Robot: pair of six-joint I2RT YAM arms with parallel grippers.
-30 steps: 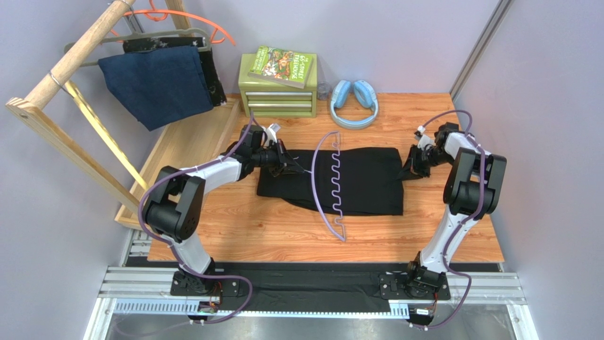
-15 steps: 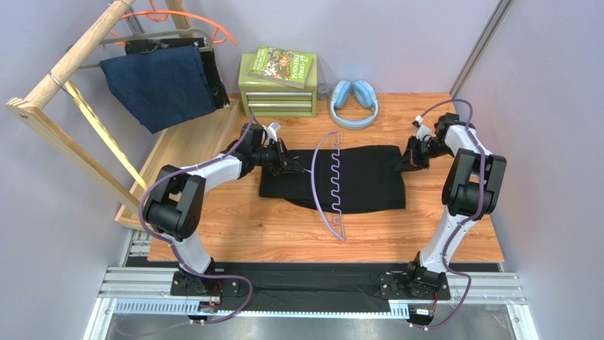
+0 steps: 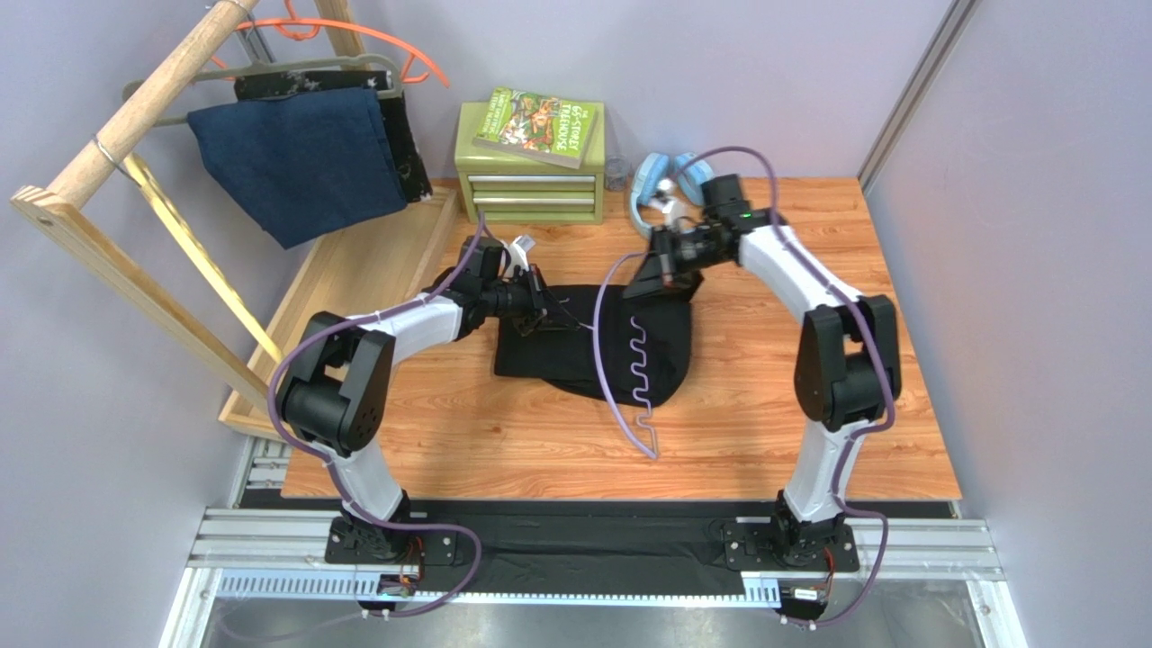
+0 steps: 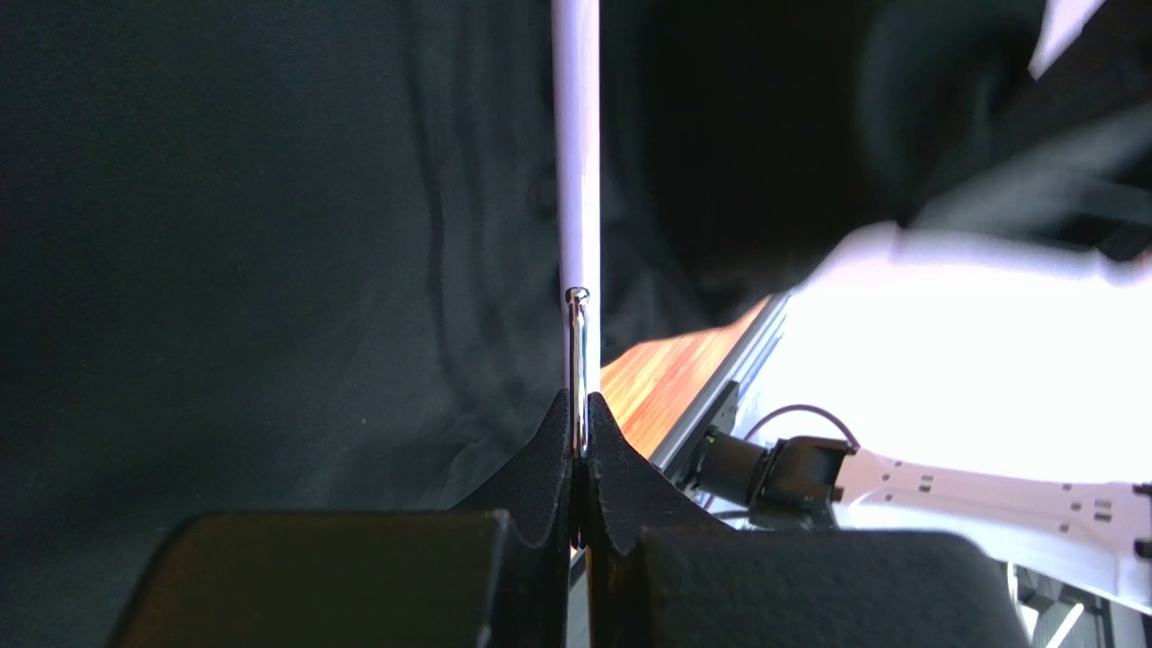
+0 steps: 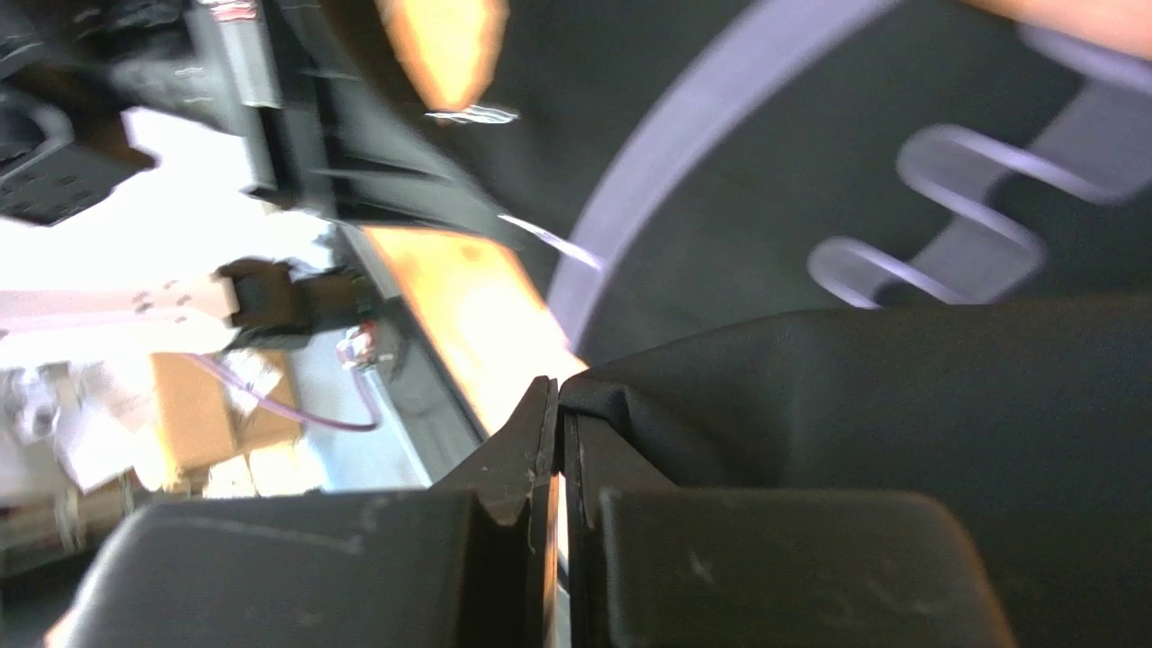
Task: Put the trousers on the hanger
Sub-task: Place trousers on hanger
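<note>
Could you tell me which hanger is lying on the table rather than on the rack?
The pale purple hanger, lying across the black trousers; the orange hanger and grey hanger hang on the rack.

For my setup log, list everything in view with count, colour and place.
trousers: one, black, on the table, middle
hanger: one, pale purple, lying across the trousers
book: one, green, on the drawer box
drawer box: one, green, table's far edge
headphones: one pair, light blue, beside the drawer box
rack: one, wooden, far left
navy cloth: one, hanging on the rack
orange hanger: one, on the rack
left hand: one, black, shut on the hanger
right hand: one, black, shut on the trousers
</note>
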